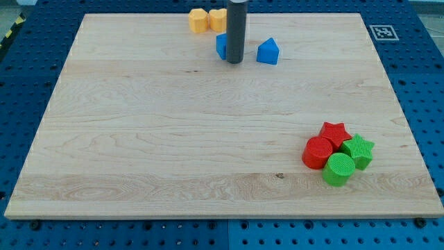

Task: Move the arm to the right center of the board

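My tip [235, 62] stands near the view's top centre of the wooden board [173, 139]. The dark rod partly hides a blue block [221, 46] just to its left. A blue triangular block [268, 51] lies just to the tip's right. Two yellow blocks sit at the top edge, one [198, 20] to the left and one [217, 19] partly behind the rod. At the view's lower right lies a cluster: a red star [334, 132], a red cylinder [318, 153], a green star [359, 150] and a green cylinder [338, 169].
A black-and-white marker tag [380, 31] is at the board's top right corner. The board lies on a blue perforated table [28, 83].
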